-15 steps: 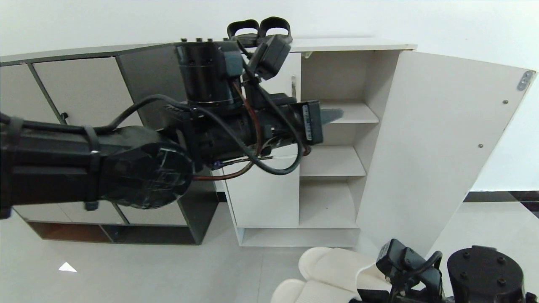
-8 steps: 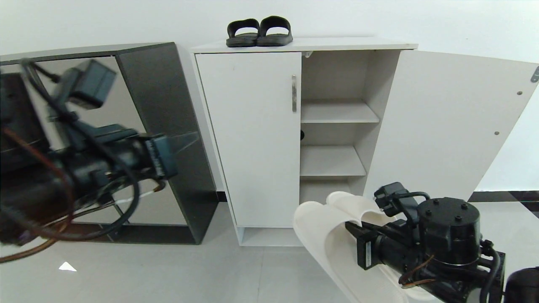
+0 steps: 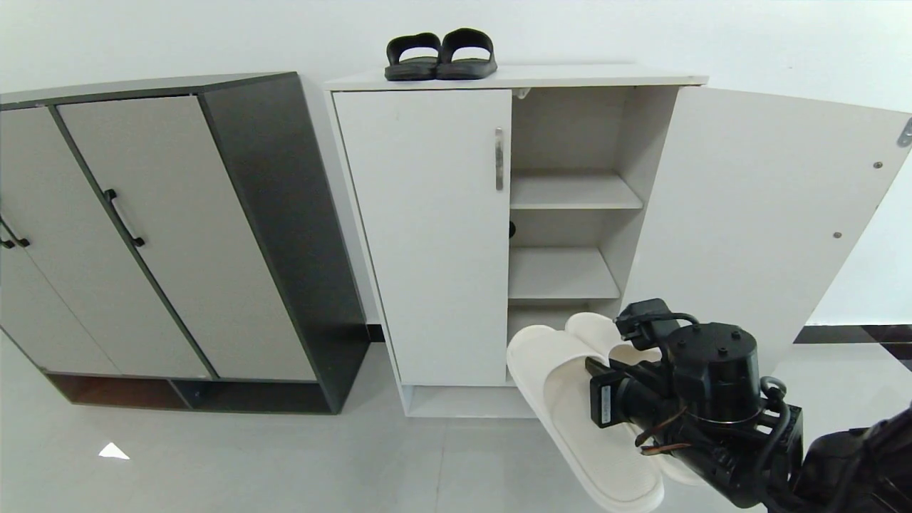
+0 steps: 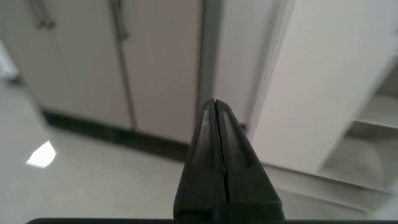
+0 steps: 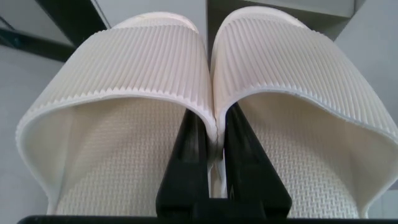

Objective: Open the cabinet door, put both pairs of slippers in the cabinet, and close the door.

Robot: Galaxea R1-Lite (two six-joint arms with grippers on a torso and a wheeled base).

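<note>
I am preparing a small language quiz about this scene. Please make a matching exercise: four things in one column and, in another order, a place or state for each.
Things
1. white slippers
2. black slippers
3. right door
4. left gripper

Places or states
A. shut, holding nothing
B. swung open
C. on top of the white cabinet
D. clamped in the right gripper

Pairs: 1-D, 2-C, 3-B, 4-A
</note>
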